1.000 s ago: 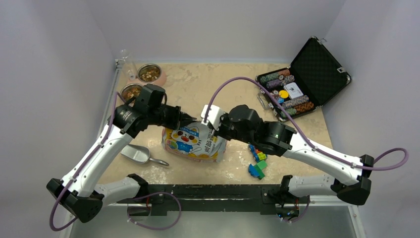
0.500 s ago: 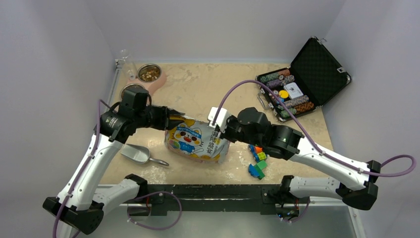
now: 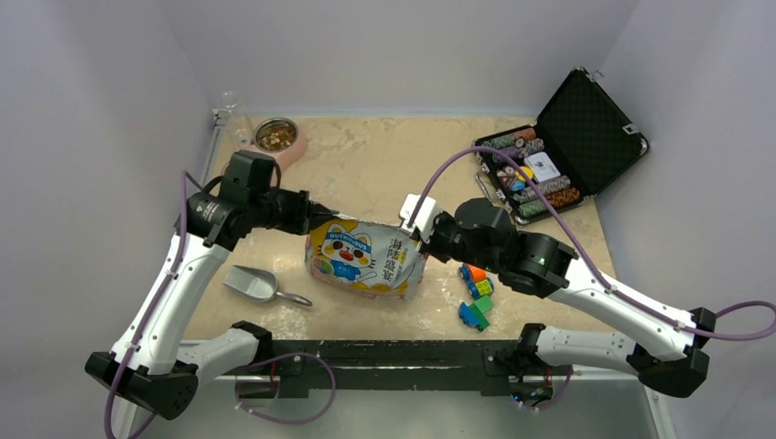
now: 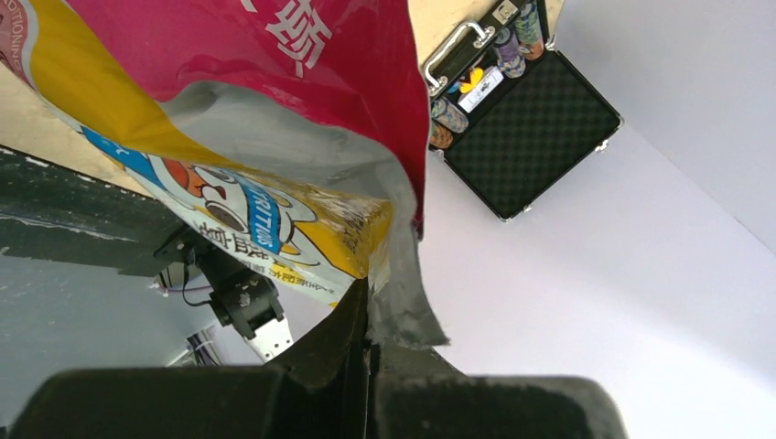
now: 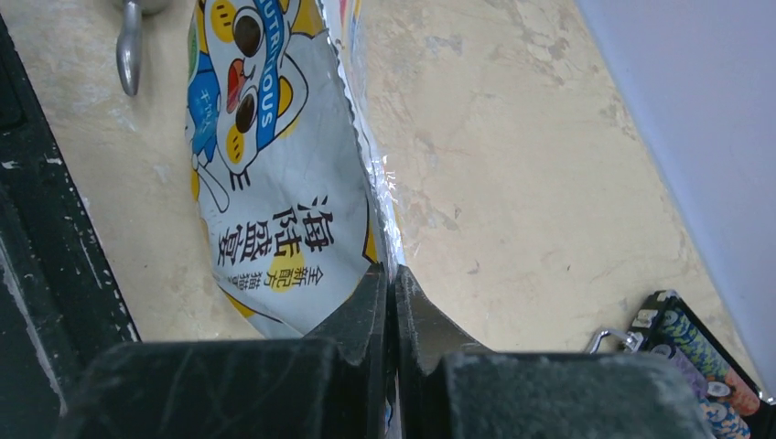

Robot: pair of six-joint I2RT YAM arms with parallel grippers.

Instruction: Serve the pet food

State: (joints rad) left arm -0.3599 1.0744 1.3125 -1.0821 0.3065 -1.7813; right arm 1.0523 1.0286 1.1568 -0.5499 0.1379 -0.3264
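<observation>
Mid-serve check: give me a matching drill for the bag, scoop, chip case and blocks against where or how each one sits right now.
1. pet food bag
2. metal scoop
3. poker chip case
4. toy blocks

A. lid open, far right of the table
B. lying free, left of the bag
C. pinched by the left gripper and right gripper
D. loose, right of the bag

Pairs: 1-C, 2-B, 3-A, 4-D

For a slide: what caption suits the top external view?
Left gripper and right gripper pinch opposite ends of the pet food bag, scoop and bowl nearby.
</observation>
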